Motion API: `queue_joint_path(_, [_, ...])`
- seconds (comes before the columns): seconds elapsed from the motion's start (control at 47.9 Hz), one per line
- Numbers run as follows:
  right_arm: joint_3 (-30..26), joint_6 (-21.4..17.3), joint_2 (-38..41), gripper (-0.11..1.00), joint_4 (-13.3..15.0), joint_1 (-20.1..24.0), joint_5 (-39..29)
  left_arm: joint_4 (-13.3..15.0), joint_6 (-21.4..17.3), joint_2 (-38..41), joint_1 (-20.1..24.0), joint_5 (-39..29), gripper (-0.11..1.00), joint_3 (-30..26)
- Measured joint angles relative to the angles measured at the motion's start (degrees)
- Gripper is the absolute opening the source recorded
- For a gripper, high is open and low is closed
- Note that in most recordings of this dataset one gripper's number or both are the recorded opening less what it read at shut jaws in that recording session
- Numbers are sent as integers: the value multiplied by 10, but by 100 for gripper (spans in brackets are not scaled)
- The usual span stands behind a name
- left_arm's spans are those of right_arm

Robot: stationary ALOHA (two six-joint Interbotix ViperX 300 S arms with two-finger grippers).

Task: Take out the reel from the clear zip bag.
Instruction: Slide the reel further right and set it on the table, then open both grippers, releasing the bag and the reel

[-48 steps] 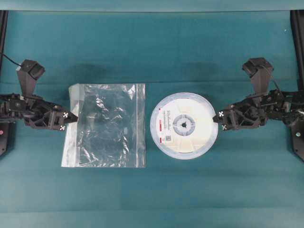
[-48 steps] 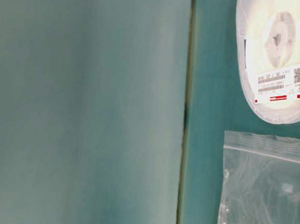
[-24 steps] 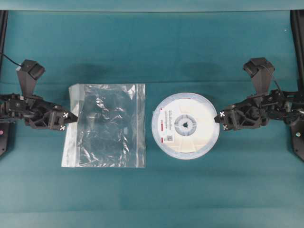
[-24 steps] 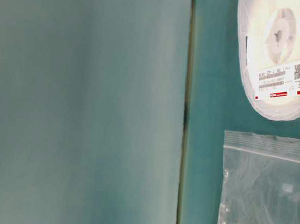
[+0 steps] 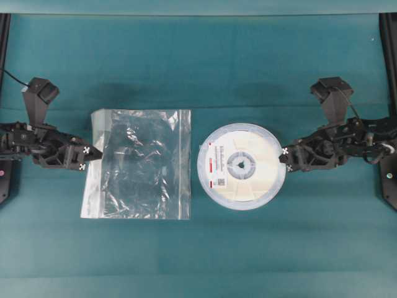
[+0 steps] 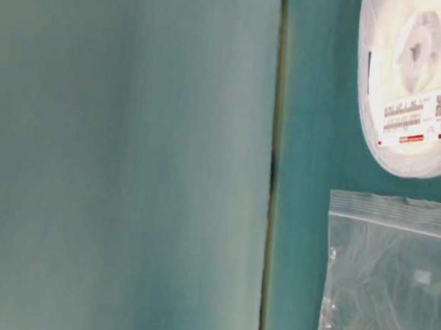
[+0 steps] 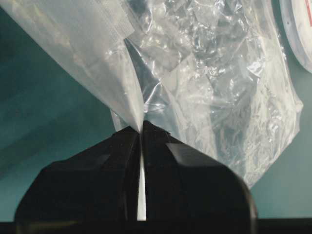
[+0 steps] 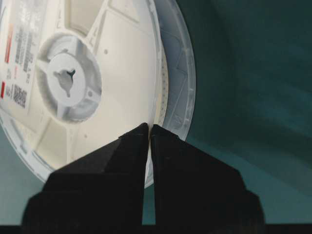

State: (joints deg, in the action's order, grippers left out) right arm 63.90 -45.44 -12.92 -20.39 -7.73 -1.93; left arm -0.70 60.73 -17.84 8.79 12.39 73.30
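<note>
The reel [image 5: 240,166], a flat white spool with a red-striped label, sits outside the clear zip bag [image 5: 139,164], just to its right on the teal mat. My right gripper [image 5: 284,159] is shut on the reel's right rim; the wrist view shows the thin rim pinched at the right gripper's tips [image 8: 149,127], with the reel [image 8: 87,78] filling the left. My left gripper [image 5: 93,156] is shut on the bag's left edge; the crinkly bag [image 7: 209,73] fans out from the left gripper's tips [image 7: 141,129]. The table-level view shows reel [image 6: 414,81] above bag [image 6: 394,286].
The teal mat [image 5: 198,248] covers the whole table. Dark frame rails stand at the far left [image 5: 4,37] and far right [image 5: 389,37] edges. A plain teal panel [image 6: 122,157] fills the left of the table-level view.
The right arm has shifted slightly left and the reel looks narrower and further right in the table-level view, as if tilted. The bag and left arm have not moved.
</note>
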Motion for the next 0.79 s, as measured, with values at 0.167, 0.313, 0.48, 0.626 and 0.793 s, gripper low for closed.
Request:
queue_joint_path(0.167, [-11, -6, 18, 5, -1, -1, -4, 0, 0, 1, 0, 0, 0, 0])
queue_joint_path(0.313, [-13, -21, 24, 6, 0, 0, -6, 0, 0, 1, 0, 0, 0, -1])
queue_joint_path(0.48, [-14, -25, 26, 21, 0, 1, -11, 0, 0, 1, 0, 0, 0, -1])
queue_joint_path(0.626, [-14, -26, 27, 50, 0, 3, -19, 0, 0, 1, 1, 0, 0, -1])
queue_joint_path(0.793, [-17, -26, 28, 74, 0, 3, -26, 0, -1, 1, 1, 0, 0, -1])
